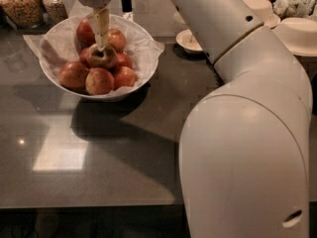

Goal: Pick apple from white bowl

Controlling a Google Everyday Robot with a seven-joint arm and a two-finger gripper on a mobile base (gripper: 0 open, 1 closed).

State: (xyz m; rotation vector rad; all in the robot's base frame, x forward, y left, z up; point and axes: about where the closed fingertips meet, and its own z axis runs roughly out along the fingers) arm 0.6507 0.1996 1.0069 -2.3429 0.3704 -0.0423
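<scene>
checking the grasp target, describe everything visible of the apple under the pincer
The apple is round, dull yellow-green, paler than the red apples around it, its dark stem hollow facing up. It sits atop the pile in the paper-lined white bowl. The pincer hangs just above it; contact is unclear.

The glossy grey desk [99, 157] carries the white bowl [121, 94] at rear left, a small bowl [188, 39] to its right, and glass jars [22, 4]. The hand [101, 41] hangs over the white bowl.
</scene>
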